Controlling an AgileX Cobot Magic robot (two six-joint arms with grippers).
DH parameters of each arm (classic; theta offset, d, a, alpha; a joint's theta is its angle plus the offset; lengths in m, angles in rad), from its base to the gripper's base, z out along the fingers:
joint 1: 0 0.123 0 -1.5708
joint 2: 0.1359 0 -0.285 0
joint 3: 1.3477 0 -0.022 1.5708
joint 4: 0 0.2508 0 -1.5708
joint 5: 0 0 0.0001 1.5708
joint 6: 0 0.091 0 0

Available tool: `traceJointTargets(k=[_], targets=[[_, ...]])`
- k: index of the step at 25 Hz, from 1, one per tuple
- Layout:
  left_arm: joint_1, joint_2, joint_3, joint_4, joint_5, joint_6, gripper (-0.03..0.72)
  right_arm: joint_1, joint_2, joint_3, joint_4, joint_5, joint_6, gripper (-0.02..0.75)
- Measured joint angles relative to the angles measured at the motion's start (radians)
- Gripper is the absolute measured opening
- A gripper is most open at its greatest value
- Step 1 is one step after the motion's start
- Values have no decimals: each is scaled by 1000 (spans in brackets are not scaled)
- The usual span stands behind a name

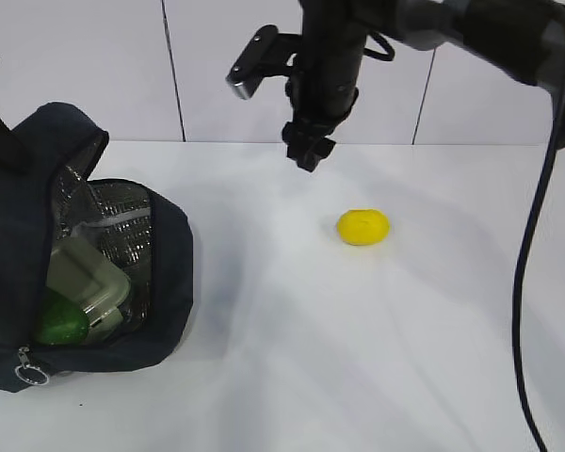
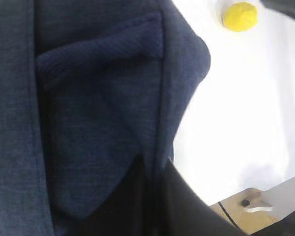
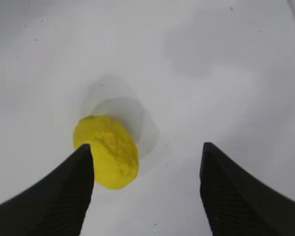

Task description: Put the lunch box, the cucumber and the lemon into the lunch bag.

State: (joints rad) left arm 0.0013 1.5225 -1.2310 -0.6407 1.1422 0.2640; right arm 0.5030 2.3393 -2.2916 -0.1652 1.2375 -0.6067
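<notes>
The navy lunch bag (image 1: 169,273) lies open at the left, its silver lining showing. Inside it are the pale green lunch box (image 1: 85,273) and, in front of that, the cucumber (image 1: 61,322). The lemon (image 1: 363,226) lies alone on the white table. My right gripper (image 1: 309,151) hangs open above the table, behind and left of the lemon. In the right wrist view the lemon (image 3: 108,152) sits by the left finger of that gripper (image 3: 146,147), partly behind it. My left gripper (image 2: 155,162) is shut on the bag's navy fabric (image 2: 98,108). The lemon (image 2: 240,16) shows far off.
A metal ring zipper pull (image 1: 30,370) hangs at the bag's front corner. A black cable (image 1: 527,282) runs down the right side. The table's edge (image 2: 265,196) shows in the left wrist view. A white panelled wall stands behind the table.
</notes>
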Motion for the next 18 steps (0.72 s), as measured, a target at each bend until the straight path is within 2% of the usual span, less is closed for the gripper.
traceJointTargets(k=[3,7,14,18], targets=[[0,0,0,0,0,6,7,-62,4,0,-3,0,-4,528],[0,1,0,0,0,6,8,-128,17,28,93,0,-79,528],[0,2,0,0,-2,8,7,-134,25,75,139,2,-311,528],[0,2,0,0,-3,15,7,-134,29,75,137,2,-319,529]])
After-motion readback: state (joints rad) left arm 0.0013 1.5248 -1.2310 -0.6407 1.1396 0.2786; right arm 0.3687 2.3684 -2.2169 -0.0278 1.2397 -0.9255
